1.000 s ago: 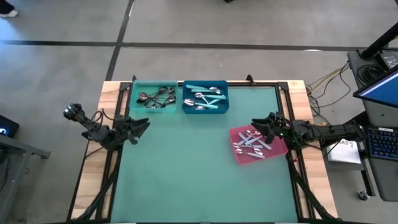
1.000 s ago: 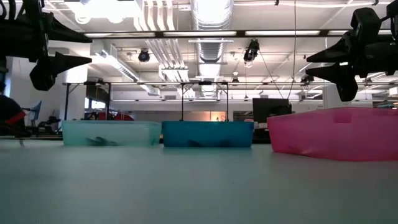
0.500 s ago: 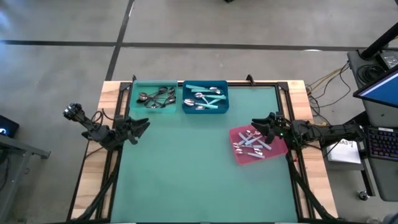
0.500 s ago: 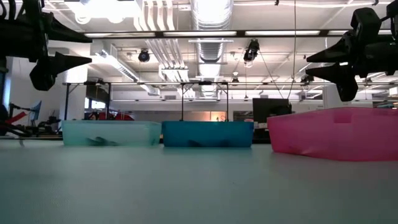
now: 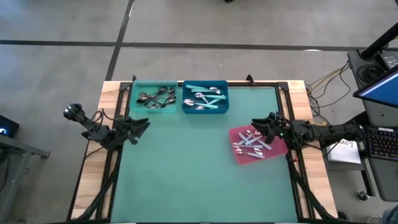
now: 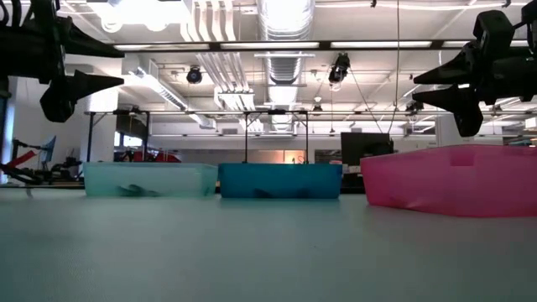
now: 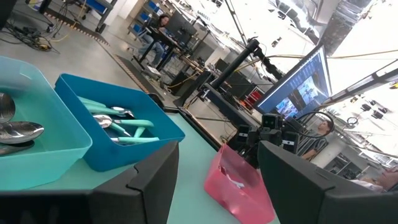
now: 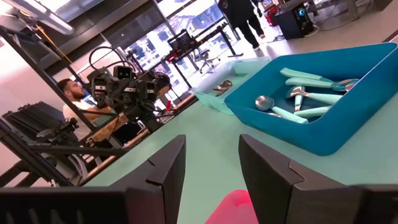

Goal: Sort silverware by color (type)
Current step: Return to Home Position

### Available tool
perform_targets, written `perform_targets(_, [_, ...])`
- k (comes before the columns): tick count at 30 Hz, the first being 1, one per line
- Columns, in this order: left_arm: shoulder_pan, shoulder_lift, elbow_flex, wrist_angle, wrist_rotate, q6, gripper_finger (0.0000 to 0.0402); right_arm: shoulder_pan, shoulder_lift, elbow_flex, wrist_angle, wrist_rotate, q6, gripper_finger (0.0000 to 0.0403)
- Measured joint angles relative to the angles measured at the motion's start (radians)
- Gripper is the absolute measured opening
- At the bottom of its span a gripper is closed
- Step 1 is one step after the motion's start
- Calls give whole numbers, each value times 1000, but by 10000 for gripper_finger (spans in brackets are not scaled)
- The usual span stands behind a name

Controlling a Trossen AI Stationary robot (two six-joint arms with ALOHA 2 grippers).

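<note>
The spoons lie in three bins. Dark metal spoons (image 5: 155,97) fill the pale turquoise bin (image 5: 133,104) at the far left. Turquoise-handled spoons (image 5: 206,98) lie in the blue bin (image 5: 186,107) beside it. Light silver spoons (image 5: 251,143) rest in the pink bin (image 5: 277,150) near the right edge. My left gripper (image 5: 144,126) hovers open over the table's left edge, holding nothing. My right gripper (image 5: 256,126) hovers open just above the pink bin's far corner, also holding nothing.
The green mat (image 5: 186,168) between the arms carries nothing in the high view. Wooden borders and black rails (image 5: 112,155) run along both sides. A desk with a keyboard and screen (image 5: 379,124) stands past the right edge. People sit in the room behind.
</note>
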Motion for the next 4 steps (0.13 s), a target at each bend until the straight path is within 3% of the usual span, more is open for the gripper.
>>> perform_targets(4, [0, 0, 0, 0, 0, 0, 205, 0, 0, 0, 0, 0, 0, 139])
